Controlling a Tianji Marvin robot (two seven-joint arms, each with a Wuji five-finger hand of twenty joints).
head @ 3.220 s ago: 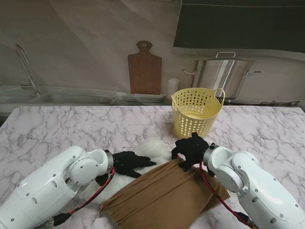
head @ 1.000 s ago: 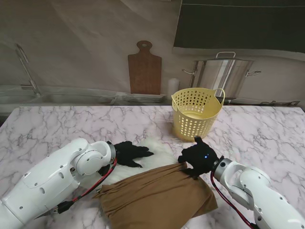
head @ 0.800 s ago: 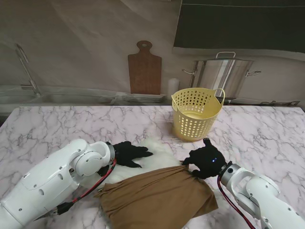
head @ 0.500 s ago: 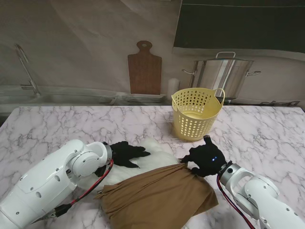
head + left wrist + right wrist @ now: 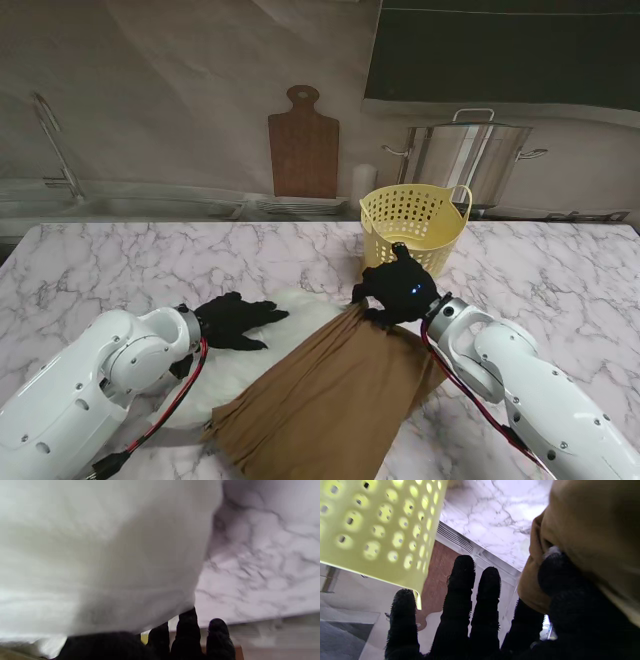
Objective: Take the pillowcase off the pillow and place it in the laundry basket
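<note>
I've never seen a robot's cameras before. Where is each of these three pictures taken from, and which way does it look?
Stand view: high above the shoulders, looking down at the marble table; both white arms, left hand and right hand show.
Left wrist view: along the black fingers, pressed against the white pillow.
Right wrist view: along the hand, pinching the brown pillowcase beside the yellow basket.
Shared: stand and right wrist views both show basket and pillowcase.
</note>
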